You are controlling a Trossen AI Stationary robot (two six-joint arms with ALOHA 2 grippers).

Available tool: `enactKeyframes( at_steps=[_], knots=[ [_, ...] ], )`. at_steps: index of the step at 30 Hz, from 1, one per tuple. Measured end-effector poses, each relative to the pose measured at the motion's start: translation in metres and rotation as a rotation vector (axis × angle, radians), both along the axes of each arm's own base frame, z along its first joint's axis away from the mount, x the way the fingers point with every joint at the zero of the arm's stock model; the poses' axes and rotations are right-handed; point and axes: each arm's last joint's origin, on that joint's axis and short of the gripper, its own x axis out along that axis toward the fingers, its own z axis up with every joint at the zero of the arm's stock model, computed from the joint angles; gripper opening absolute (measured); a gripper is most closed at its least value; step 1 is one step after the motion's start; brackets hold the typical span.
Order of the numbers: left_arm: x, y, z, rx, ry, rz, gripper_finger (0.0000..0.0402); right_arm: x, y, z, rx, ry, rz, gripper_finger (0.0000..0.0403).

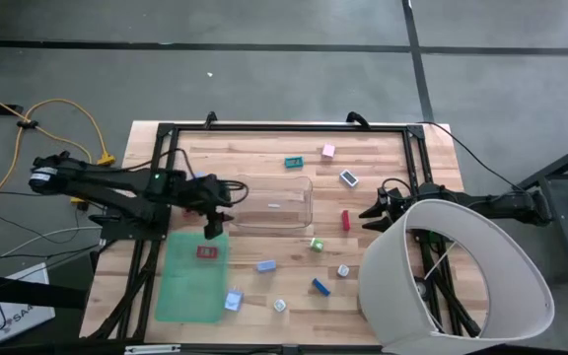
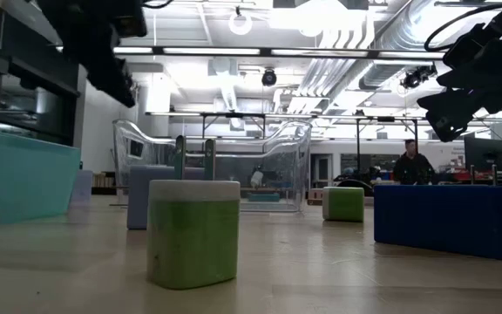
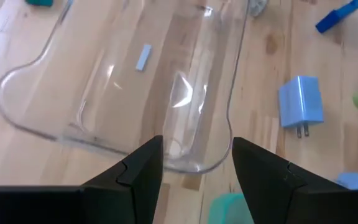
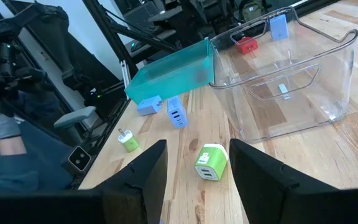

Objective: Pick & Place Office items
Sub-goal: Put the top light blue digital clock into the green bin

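- My left gripper [image 1: 215, 219] hung at the near-left corner of the clear bin [image 1: 272, 204], over the far edge of the green bin [image 1: 193, 278]. Its fingers [image 3: 143, 169] stood apart with nothing between them; past them I saw the clear bin's curved rim.
- Nearest that gripper was the red piece [image 1: 206, 252], lying in the green bin just on the near side of my fingers. The light blue plug block [image 1: 265, 265] lay on the desk [image 1: 383, 158] beyond the green bin's right edge, and another light blue piece [image 1: 233, 301] sat at the green bin's near-right corner.
- The clear bin looked empty but for a small light blue strip on its floor (the red and blue shapes in my right wrist view showed through its walls, I judged, not inside it).
- To the bin's right lay the green-and-white block [image 1: 316, 244] and the upright red piece [image 1: 345, 220], both between bin and right gripper.
- My right gripper [image 1: 375, 209] hovered just right of that red piece, its fingers [image 4: 143, 176] also parted and empty. The green-and-white block lay straight ahead of them, so I judged the right arm closer for it, and the left arm for the red piece in the green bin.
- The teal [image 1: 293, 163], pink [image 1: 328, 151] and white [image 1: 349, 178] pieces lay along the far side, the dark blue one [image 1: 320, 287] near the front.
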Motion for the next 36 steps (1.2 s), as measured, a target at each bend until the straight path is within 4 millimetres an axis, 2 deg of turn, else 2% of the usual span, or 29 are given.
enactKeyframes(
  at_steps=[4, 8, 13, 16, 22, 25, 30, 36],
  knots=[
    [0.015, 0.004, 0.012, 0.063, -0.01, -0.053, 0.0187, 0.0, 0.0, 0.0, 0.0, 0.0, 0.0, 0.0161],
    [0.028, 0.017, 0.024, 0.127, -0.011, -0.061, 0.0187, 0.0, 0.0, 0.0, 0.0, 0.0, 0.0, 0.0161],
    [0.037, 0.049, 0.031, 0.201, -0.002, -0.029, 0.0187, 0.0, 0.0, 0.0, 0.0, 0.0, 0.0, 0.0161],
    [0.038, 0.072, 0.031, 0.184, -0.007, -0.036, 0.0187, 0.0, 0.0, 0.0, 0.0, 0.0, 0.0, 0.0161],
    [0.043, 0.12, 0.022, 0.14, -0.073, -0.046, 0.0187, 0.0, 0.0, 0.0, 0.0, 0.0, 0.0, 0.0161],
    [0.052, 0.138, 0.015, 0.142, -0.124, -0.046, 0.0187, 0.0, 0.0, 0.0, 0.0, 0.0, 0.0, 0.0161],
    [0.074, 0.159, -0.002, 0.131, -0.144, -0.017, 0.0187, 0.0, 0.0, 0.0, 0.0, 0.0, 0.0, 0.0161],
    [0.106, 0.18, -0.004, 0.107, -0.094, -0.006, 0.0187, 0.0, 0.0, 0.0, 0.0, 0.0, 0.0, 0.0161]
  ],
)
